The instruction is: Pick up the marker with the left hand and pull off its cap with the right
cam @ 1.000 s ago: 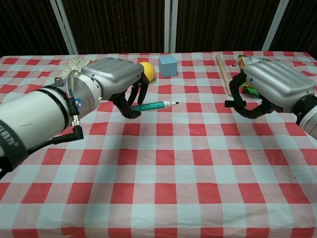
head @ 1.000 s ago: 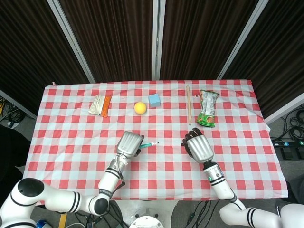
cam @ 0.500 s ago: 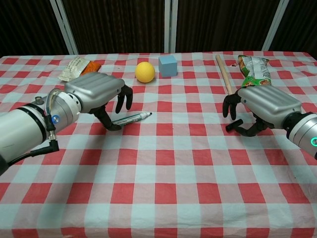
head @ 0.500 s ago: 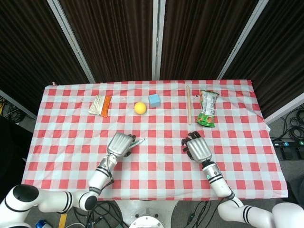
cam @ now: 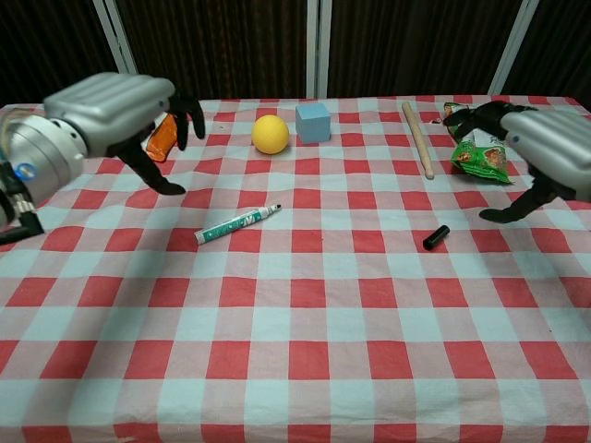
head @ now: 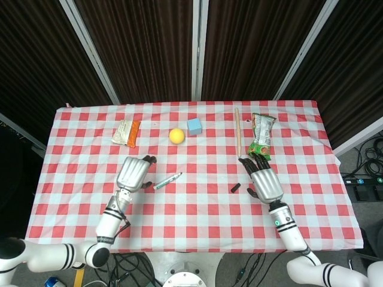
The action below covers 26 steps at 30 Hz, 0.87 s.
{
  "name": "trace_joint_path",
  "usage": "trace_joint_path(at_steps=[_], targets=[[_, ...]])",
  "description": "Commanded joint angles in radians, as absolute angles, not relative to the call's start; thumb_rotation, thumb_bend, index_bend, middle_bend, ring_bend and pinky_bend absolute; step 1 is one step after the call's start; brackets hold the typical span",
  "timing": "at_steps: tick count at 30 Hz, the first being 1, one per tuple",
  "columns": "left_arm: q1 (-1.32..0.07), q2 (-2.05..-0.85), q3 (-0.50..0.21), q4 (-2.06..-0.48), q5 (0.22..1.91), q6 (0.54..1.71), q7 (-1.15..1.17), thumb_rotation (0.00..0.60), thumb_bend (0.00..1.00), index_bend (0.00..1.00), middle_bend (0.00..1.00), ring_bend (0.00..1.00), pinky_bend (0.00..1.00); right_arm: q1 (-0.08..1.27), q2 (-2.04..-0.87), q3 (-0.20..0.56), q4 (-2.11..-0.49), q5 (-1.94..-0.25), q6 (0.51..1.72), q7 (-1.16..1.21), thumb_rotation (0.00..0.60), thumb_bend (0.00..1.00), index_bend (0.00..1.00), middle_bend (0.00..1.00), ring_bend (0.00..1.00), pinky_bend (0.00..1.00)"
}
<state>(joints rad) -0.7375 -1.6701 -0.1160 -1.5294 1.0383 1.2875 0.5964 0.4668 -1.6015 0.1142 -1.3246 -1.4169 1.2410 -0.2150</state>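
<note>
The marker (cam: 237,224) now lies flat on the table (cam: 305,332), left of the middle and nearer the front edge than the back, its bare tip pointing toward the right edge. A second ago the left robot hand (cam: 115,109) held it lifted; half a second ago that hand had it down at the cloth, and now it has let go and pulled back toward the left edge, fingers apart and holding nothing. The black cap (cam: 436,237) lies by itself on the cloth, well apart from the marker toward the right edge. It was not visible on the table in the earlier views, so the right robot hand (cam: 540,138) has probably just dropped it; that hand is now raised clear beside it, fingers spread and empty. With the cap off and both pieces set down and released, the task looks finished, and the two hands seem to be retreating.

Behind the marker, nearer the back edge, sit a yellow ball (cam: 270,134) and a blue cube (cam: 313,122).
</note>
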Motion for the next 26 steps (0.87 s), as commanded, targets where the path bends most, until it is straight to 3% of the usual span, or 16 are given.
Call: trace_joint_path(at_steps=[1, 6, 9, 12, 18, 26], targets=[[-0.651, -1.59, -0.106, -1.608, 1.085, 1.388, 0.564, 0.6, 0.08, 0.34, 0.4, 0.64, 0.74, 0.387, -1.515, 0.107, -1.407, -1.44, 1.354, -0.19, 0.6, 0.04, 0.12, 0.17, 0.0, 0.07], [-0.52, -1.52, 0.0, -1.589, 1.218, 1.493, 0.422, 0.6, 0.04, 0.25, 0.21, 0.23, 0.33, 0.265, -1.419, 0.06, -1.48, -1.458, 1.493, -0.167, 0.6, 0.03, 0.1, 0.13, 0.0, 0.02], [-0.449, -1.495, 0.076, -1.516, 1.325, 1.54, 0.292, 0.6, 0.04, 0.22, 0.15, 0.13, 0.2, 0.201, -1.373, 0.017, -1.515, -1.446, 1.517, -0.124, 0.6, 0.02, 0.07, 0.13, 0.0, 0.0], [-0.374, -1.496, 0.117, -1.455, 1.351, 1.578, 0.234, 0.6, 0.04, 0.2, 0.15, 0.12, 0.18, 0.151, -1.347, -0.024, -1.525, -1.454, 1.539, -0.12, 0.6, 0.01, 0.02, 0.11, 0.0, 0.0], [-0.263, -1.507, 0.144, -1.379, 1.372, 1.632, 0.195, 0.6, 0.04, 0.2, 0.14, 0.12, 0.17, 0.065, -1.405, -0.09, -1.461, -1.526, 1.616, -0.152, 0.6, 0.02, 0.01, 0.1, 0.0, 0.0], [-0.181, -1.513, 0.134, -1.345, 1.402, 1.666, 0.164, 0.6, 0.04, 0.2, 0.14, 0.12, 0.16, 0.051, -1.453, -0.089, -1.42, -1.562, 1.598, -0.146, 0.6, 0.02, 0.01, 0.1, 0.0, 0.0]])
